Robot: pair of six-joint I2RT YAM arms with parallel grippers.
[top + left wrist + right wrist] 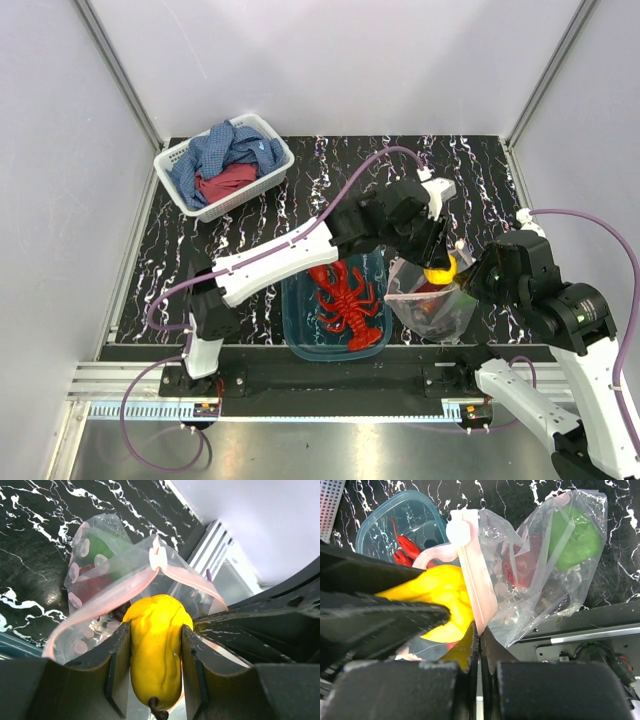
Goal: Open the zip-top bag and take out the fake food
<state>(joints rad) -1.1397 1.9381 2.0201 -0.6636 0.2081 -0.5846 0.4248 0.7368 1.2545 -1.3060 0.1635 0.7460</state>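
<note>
Three toys, green pepper [575,540], dark red fruit [517,570] and a dark purplish one, sit in the zip-top bag [440,315], near right beside the tub [295,345]. Your right gripper [479,636], fully closed, pinches its zip edge to prop the mouth; your left gripper [155,640], partway open, clamps the yellow fruit [156,672] there, lengthwise, stem toward the wrist.

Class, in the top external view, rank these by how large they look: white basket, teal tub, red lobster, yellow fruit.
1. white basket
2. teal tub, nearly the basket's size, so that order is unsure
3. red lobster
4. yellow fruit, partly hidden
</note>
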